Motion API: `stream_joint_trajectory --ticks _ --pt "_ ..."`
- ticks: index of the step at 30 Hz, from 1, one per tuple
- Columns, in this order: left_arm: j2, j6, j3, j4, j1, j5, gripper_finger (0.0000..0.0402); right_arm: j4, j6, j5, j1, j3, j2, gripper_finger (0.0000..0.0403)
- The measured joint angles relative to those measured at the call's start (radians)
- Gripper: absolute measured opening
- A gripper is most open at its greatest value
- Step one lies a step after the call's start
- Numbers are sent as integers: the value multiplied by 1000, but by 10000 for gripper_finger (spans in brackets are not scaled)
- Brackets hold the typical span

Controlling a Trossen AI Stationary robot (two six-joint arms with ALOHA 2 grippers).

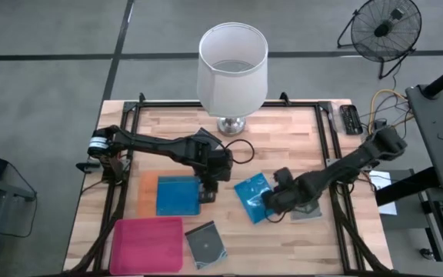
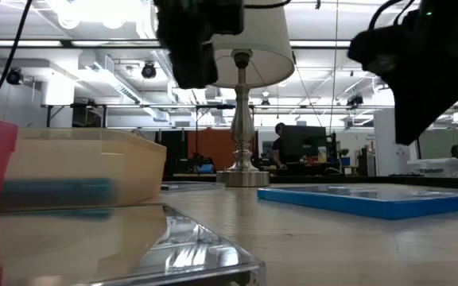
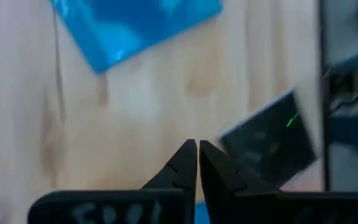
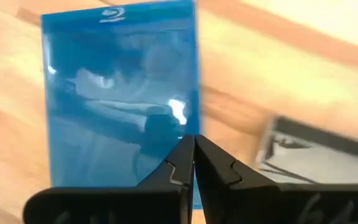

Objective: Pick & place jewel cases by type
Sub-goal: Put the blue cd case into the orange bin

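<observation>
A blue jewel case [image 1: 252,198] lies flat on the wooden table, right of the middle, and shows large in the right wrist view [image 4: 120,93]. My right gripper [image 4: 194,142] is shut and hangs just above its near right corner [image 1: 271,204], touching nothing. A grey-transparent case [image 1: 308,212] lies beside it under the right arm. Another blue case [image 1: 177,196] lies in the orange tray [image 1: 148,192]. My left gripper [image 3: 197,146] is shut and empty, above that tray's right edge [image 1: 208,188]. A third, grey-transparent case [image 1: 206,245] lies near the front edge.
A lamp with a white shade [image 1: 232,65] stands at the far middle of the table. The magenta-pink tray [image 1: 148,245] sits at the near left, in front of the orange tray. Black frame rails [image 1: 331,146] run along the table's sides.
</observation>
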Motion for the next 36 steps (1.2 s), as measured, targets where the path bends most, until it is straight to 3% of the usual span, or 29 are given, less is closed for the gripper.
stream_joint_trajectory --ticks 7,12,20,29,36 --pt "0 -257 0 204 -4 18 0 11 -121 -44 -30 -77 -170 9" --pt "0 -445 -51 381 -14 -19 0 17 -212 -143 -64 -139 -237 9" --pt "0 -926 -225 673 -76 -233 0 18 -514 -209 -123 -181 -263 9" --pt "0 -1363 -286 720 -153 -534 0 19 -746 -214 -137 -202 -265 9" --pt "3 -1409 -220 718 -167 -639 0 27 -770 -222 -136 -234 -266 9"
